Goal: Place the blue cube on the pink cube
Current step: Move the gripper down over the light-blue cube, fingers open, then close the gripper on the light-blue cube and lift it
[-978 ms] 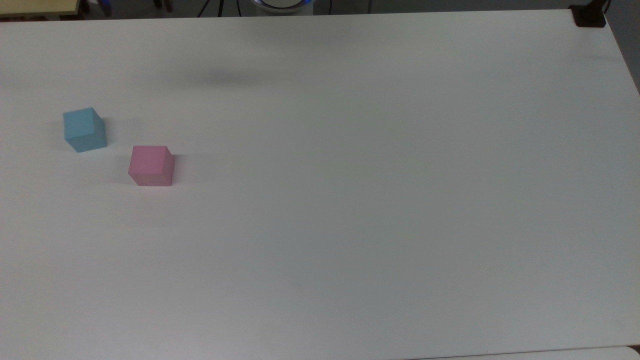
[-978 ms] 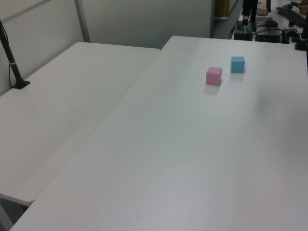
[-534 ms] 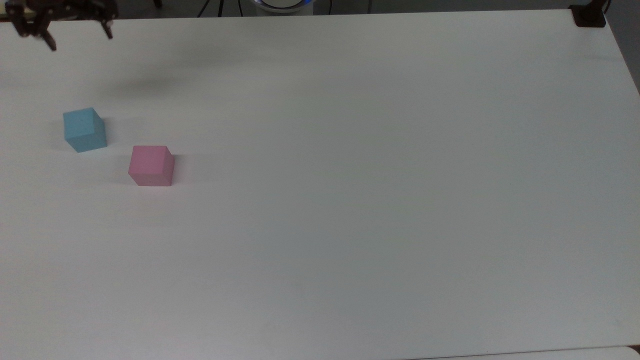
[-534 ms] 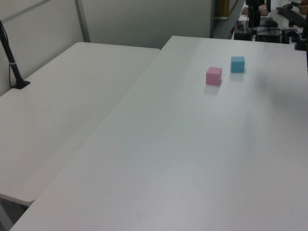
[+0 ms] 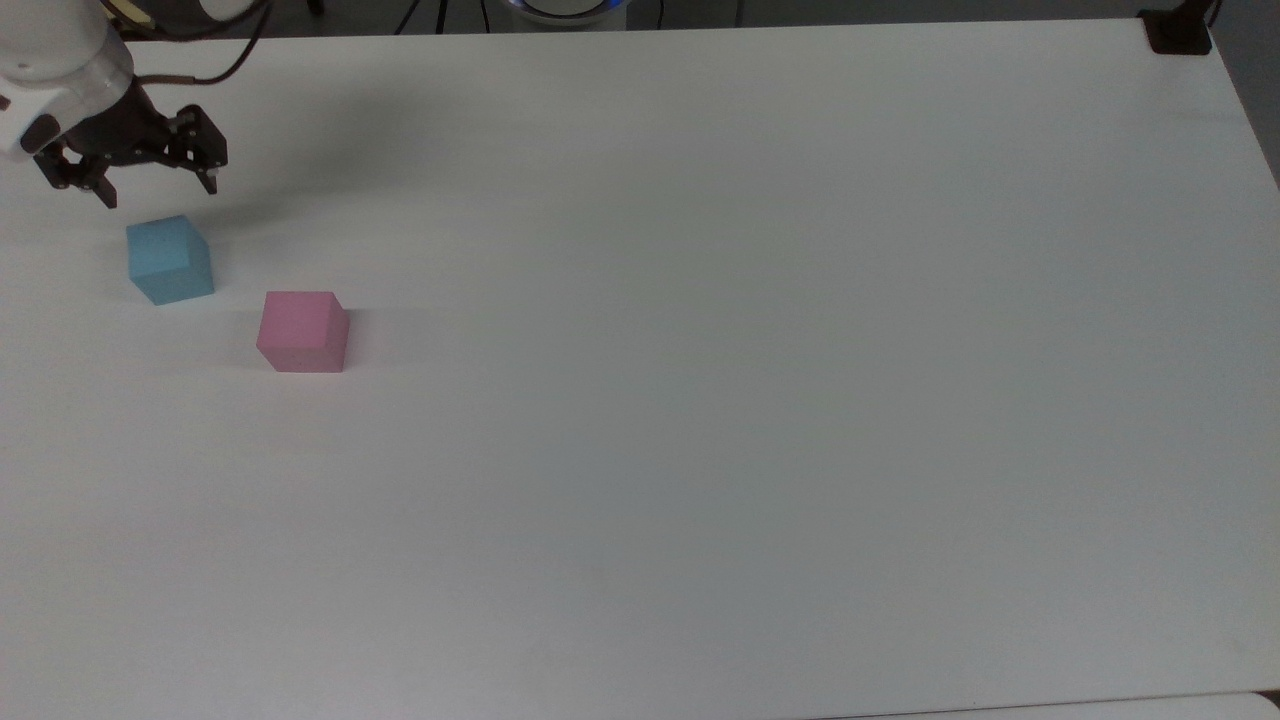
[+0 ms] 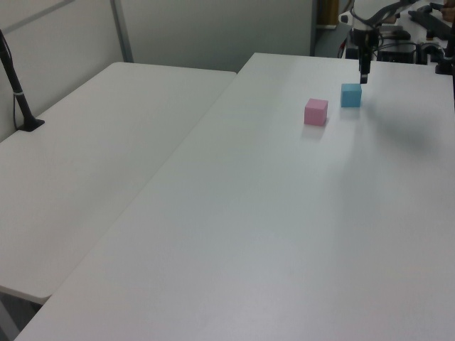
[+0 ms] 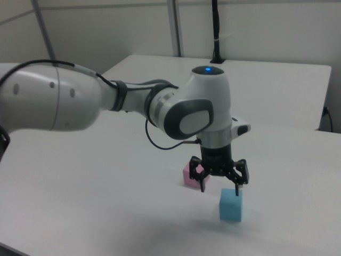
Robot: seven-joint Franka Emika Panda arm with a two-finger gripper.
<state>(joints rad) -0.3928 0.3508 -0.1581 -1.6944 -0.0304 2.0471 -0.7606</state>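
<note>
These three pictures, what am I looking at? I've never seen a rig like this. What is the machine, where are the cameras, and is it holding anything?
The machine is a single robot arm, white and grey, ending in a black two-finger gripper. Three fixed cameras watch one moment: the top view looks down on the white table, and the left and right views look across it from opposite sides. On the table lie two small cubes, apart from each other: the blue cube and the pink cube. The gripper is open and holds nothing. In the right view it hangs just above the blue cube, not yet touching it.
</note>
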